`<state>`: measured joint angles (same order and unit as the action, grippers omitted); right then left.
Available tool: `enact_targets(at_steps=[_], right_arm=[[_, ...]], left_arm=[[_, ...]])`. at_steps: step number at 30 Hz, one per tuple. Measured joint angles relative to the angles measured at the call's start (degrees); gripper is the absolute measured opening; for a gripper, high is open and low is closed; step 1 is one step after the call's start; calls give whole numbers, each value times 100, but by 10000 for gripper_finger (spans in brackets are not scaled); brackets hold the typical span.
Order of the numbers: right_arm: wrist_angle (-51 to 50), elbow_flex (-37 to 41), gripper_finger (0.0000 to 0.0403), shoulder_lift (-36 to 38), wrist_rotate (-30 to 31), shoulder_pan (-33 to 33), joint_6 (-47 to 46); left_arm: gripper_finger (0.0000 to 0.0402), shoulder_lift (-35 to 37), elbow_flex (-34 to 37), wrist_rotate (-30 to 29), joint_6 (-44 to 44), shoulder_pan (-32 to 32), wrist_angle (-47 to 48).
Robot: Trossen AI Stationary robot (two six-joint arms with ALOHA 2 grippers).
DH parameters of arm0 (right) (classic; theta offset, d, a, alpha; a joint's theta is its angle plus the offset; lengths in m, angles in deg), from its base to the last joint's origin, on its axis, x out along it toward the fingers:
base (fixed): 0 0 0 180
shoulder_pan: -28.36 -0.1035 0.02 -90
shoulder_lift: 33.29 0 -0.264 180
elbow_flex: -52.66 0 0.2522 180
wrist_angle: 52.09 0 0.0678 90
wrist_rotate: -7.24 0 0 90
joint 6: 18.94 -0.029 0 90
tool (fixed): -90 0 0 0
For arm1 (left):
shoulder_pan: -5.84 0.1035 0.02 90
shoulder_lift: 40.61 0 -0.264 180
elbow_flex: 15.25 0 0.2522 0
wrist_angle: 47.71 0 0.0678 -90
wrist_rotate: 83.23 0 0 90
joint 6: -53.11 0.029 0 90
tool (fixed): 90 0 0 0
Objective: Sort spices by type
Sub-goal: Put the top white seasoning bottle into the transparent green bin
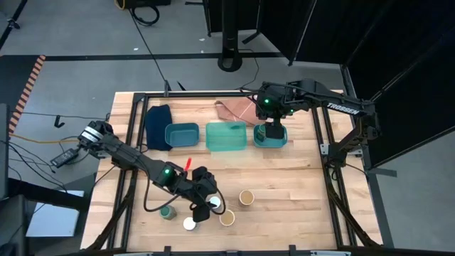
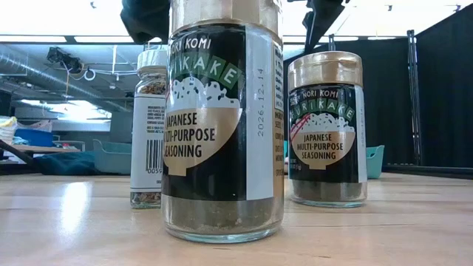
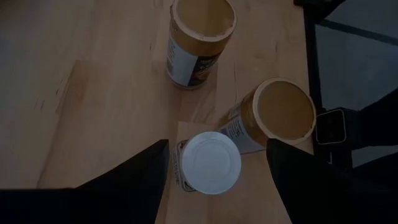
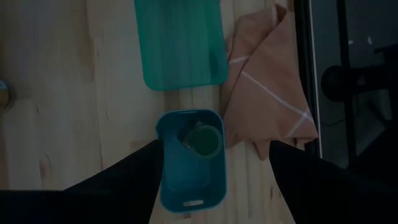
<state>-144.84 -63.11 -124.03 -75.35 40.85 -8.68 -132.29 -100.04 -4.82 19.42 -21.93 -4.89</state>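
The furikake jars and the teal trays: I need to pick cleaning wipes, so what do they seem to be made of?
The nearer furikake jar looks like clear glass: glossy, see-through at the base, thick bottom edge, printed paper-like label. The farther furikake jar matches, with a shiny gold cap, metal or metallised plastic. The teal tray under the right arm looks like moulded plastic: smooth, rounded corners, cut-out handle slot.

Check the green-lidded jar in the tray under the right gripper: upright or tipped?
Upright. In the right wrist view the green-lidded jar stands in the tray, its lid facing up.
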Motion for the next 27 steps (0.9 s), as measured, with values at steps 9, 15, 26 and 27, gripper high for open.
enact_targets(at_steps=[9, 15, 26, 27], right_arm=[[1, 0, 301, 0, 0, 0, -13], [4, 2, 300, 0, 1, 0, -9], [4, 1, 298, 0, -1, 2, 7], [6, 1, 298, 0, 0, 4, 25]], left_arm=[[276, -140, 0, -429, -4, -155, 42], [276, -405, 0, -375, -149, -161, -54], [276, -528, 0, -348, -127, -161, 8], [276, -543, 0, -342, -127, -161, 1]])
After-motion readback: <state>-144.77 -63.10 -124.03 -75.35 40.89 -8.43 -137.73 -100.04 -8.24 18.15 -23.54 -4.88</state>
